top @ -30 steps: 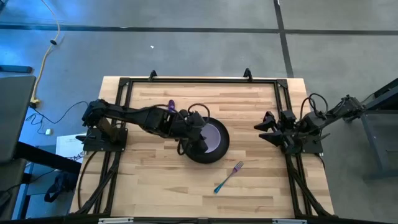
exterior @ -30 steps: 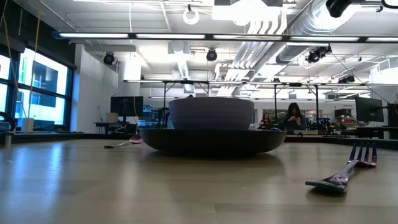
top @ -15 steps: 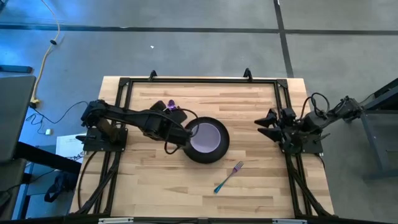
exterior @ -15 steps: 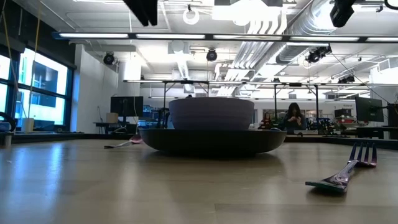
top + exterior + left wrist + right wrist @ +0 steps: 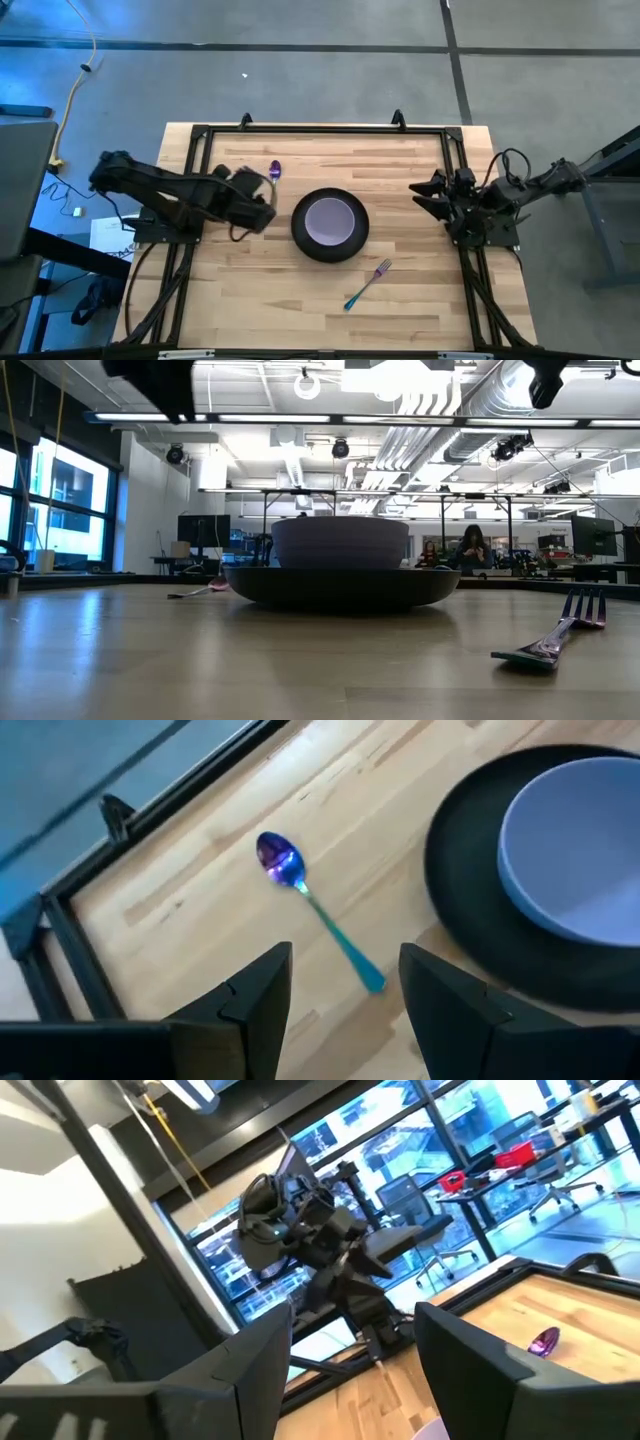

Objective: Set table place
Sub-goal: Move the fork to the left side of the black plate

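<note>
Bowl (image 5: 330, 218) sits in plate (image 5: 303, 240) mid-surface, fork (image 5: 367, 284) near it; left hand (image 5: 345, 982), empty and wide, hovers by the spoon (image 5: 310, 904), drawing back; right hand (image 5: 350, 1342) wide, parked at its edge.

The pale wooden surface (image 5: 250, 290) carries a dark plate (image 5: 303, 243) at centre, spoon (image 5: 275, 171) behind-left, fork (image 5: 366, 285) front-right.
</note>
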Controlling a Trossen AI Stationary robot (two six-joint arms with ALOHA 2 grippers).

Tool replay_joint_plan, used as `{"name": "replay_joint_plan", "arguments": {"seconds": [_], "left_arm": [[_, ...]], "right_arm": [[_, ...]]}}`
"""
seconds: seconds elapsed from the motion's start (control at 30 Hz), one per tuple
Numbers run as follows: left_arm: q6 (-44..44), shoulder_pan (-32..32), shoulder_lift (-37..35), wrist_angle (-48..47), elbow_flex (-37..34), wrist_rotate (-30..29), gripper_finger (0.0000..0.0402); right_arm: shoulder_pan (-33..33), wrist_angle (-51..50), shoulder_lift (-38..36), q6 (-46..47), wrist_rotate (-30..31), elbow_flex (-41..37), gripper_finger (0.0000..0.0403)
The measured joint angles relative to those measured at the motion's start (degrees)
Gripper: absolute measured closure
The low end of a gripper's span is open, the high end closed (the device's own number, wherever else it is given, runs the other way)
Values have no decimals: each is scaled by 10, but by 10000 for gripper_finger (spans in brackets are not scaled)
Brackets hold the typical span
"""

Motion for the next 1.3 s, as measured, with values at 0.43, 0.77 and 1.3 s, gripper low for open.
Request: {"name": "replay_joint_plan", "arguments": {"seconds": [0.43, 0.77, 1.3], "left_arm": [[-44, -4, -198, 22, -156, -39, 227], [-34, -4, -307, 201, -259, 3, 227], [7, -70, -189, 517, -339, 171, 227]], "right_arm": [[-76, 19, 34, 26, -15, 0, 199], [-116, 41, 103, 54, -56, 0, 199], [-116, 34, 107, 54, -103, 0, 199]]}}
